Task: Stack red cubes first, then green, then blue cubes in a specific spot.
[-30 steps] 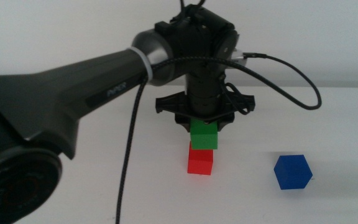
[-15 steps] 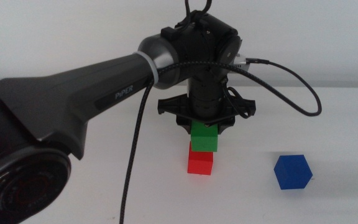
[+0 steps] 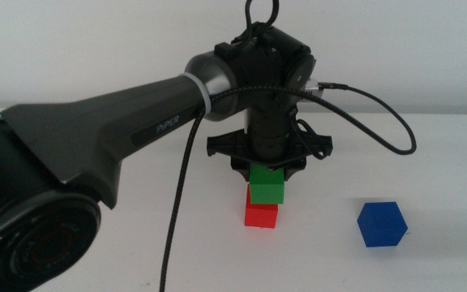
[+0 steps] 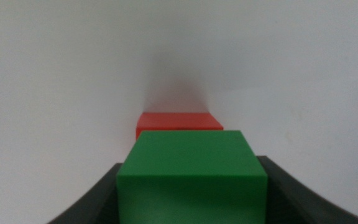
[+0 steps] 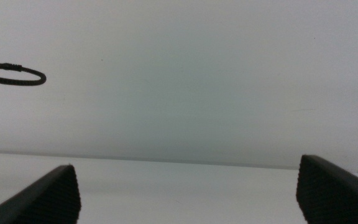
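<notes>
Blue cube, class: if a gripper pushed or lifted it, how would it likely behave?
The blue cube looks rigid with flat faces, so it would probably slide, not roll. Its matte faces should give jaws fair grip. It sits apart from the stack, so pushing it likely disturbs nothing.

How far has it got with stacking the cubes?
About halfway. The red cube sits on the table as the base. The left gripper holds the green cube on or just above it, not yet released. The blue cube waits untouched to the side. The right gripper idles, open.
</notes>
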Controlling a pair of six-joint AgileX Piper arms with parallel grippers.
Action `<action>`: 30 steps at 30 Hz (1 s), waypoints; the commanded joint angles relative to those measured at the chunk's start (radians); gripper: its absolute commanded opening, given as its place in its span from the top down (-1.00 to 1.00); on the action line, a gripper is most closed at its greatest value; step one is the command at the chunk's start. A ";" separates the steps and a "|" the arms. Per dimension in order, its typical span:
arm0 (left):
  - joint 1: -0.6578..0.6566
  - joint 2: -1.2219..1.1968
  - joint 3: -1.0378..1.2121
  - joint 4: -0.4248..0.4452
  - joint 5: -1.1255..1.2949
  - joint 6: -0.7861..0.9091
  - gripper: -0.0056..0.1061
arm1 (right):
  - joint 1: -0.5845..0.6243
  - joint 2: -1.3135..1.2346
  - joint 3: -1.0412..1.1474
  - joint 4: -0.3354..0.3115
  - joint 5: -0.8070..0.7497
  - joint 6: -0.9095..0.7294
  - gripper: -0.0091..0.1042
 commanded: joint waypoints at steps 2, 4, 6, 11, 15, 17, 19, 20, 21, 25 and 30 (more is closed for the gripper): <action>0.000 -0.004 0.016 -0.017 0.093 -0.009 0.83 | -0.006 -0.039 0.043 -0.005 -0.004 -0.002 -0.80; 0.000 -0.004 0.019 -0.011 0.093 -0.009 0.83 | -0.006 -0.039 0.043 -0.005 -0.004 -0.002 -0.80; 0.000 -0.004 0.019 0.007 0.093 -0.021 0.83 | -0.006 -0.039 0.043 -0.005 -0.004 -0.002 -0.80; 0.000 -0.004 0.019 0.007 0.091 -0.027 0.83 | -0.006 -0.039 0.043 -0.005 -0.004 -0.002 -0.80; 0.000 -0.003 0.019 0.007 0.079 -0.025 0.83 | -0.006 -0.039 0.043 -0.005 -0.004 -0.002 -0.80; 0.000 0.016 0.020 0.007 0.072 -0.015 0.83 | -0.006 -0.039 0.043 -0.005 -0.004 -0.002 -0.80; 0.000 0.022 0.020 0.006 0.071 -0.006 0.83 | -0.006 -0.039 0.043 -0.005 -0.004 -0.002 -0.80; 0.000 0.026 0.020 0.006 0.071 -0.006 0.83 | -0.006 -0.039 0.043 -0.005 -0.004 -0.002 -0.80; 0.000 0.028 0.020 0.006 0.071 -0.006 0.83 | -0.006 -0.039 0.043 -0.005 -0.004 -0.002 -0.80; 0.000 0.031 0.020 0.007 0.065 0.000 0.83 | -0.006 -0.039 0.043 -0.005 -0.004 -0.002 -0.80; 0.000 0.027 0.018 0.007 0.083 0.033 -0.36 | -0.006 -0.039 0.043 -0.005 -0.004 -0.002 -0.80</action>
